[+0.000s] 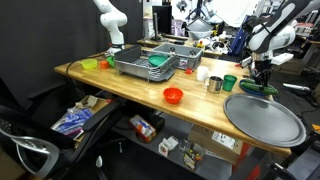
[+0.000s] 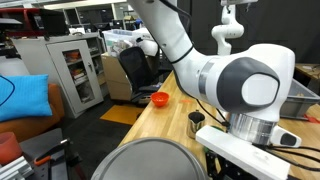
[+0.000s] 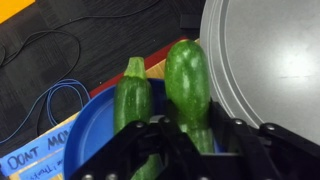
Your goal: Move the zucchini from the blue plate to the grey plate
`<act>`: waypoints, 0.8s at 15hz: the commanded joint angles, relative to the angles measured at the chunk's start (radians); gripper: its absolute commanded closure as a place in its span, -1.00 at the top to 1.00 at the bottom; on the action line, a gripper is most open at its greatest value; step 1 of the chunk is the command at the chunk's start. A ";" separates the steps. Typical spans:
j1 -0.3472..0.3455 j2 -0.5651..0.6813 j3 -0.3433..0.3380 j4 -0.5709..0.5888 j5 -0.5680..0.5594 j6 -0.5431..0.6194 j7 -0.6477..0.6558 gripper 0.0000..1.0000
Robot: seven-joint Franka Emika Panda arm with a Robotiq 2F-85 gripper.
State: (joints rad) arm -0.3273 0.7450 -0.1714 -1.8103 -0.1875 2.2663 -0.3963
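Tool low over larger zucchini, jaws astride, blue plate beneath.

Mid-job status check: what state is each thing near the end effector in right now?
Blue plate: holds two zucchinis.
Larger zucchini: lying on it, between the jaws.
Smaller zucchini: lying on it, alongside.
Grey plate: nothing on it.
End effector: low over the larger one; grip unclear.
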 commanded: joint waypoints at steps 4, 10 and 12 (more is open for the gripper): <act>-0.067 -0.057 0.042 -0.027 0.096 0.005 -0.056 -0.71; -0.113 -0.157 0.051 -0.101 0.169 0.017 -0.104 -0.71; -0.116 -0.209 0.065 -0.165 0.206 0.038 -0.124 -0.71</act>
State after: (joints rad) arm -0.4148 0.6215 -0.1472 -1.8732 -0.0323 2.2683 -0.4762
